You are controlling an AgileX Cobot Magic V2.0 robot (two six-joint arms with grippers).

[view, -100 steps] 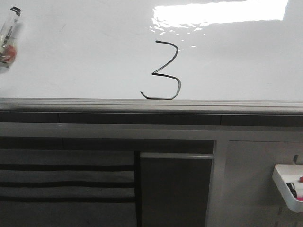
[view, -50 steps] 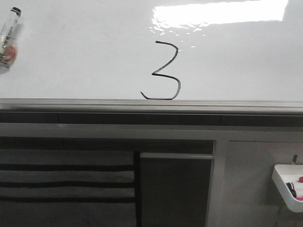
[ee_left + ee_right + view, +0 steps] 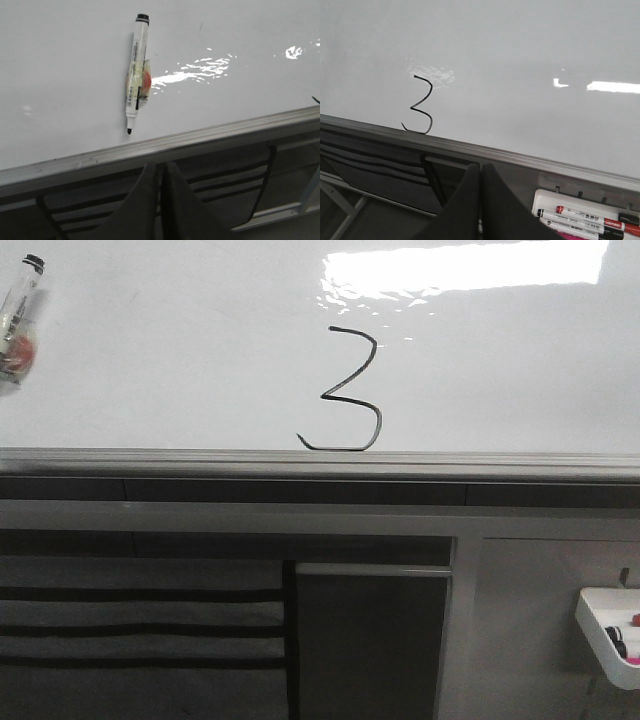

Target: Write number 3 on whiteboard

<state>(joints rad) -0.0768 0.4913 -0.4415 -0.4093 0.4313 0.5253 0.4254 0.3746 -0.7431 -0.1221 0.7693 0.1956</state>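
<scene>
The whiteboard fills the upper half of the front view, with a bright rectangular glare at its top right and a grey bottom rail. A thin black number 3 stands on it just above the rail; it also shows in the right wrist view. My left gripper is shut and empty, below the rail. My right gripper is shut and empty, also below the rail. Neither gripper shows in the front view.
A black marker hangs on the board with its tip down, also at the front view's left edge. A small white tray with markers hangs low on the right. A dark slatted panel sits under the rail.
</scene>
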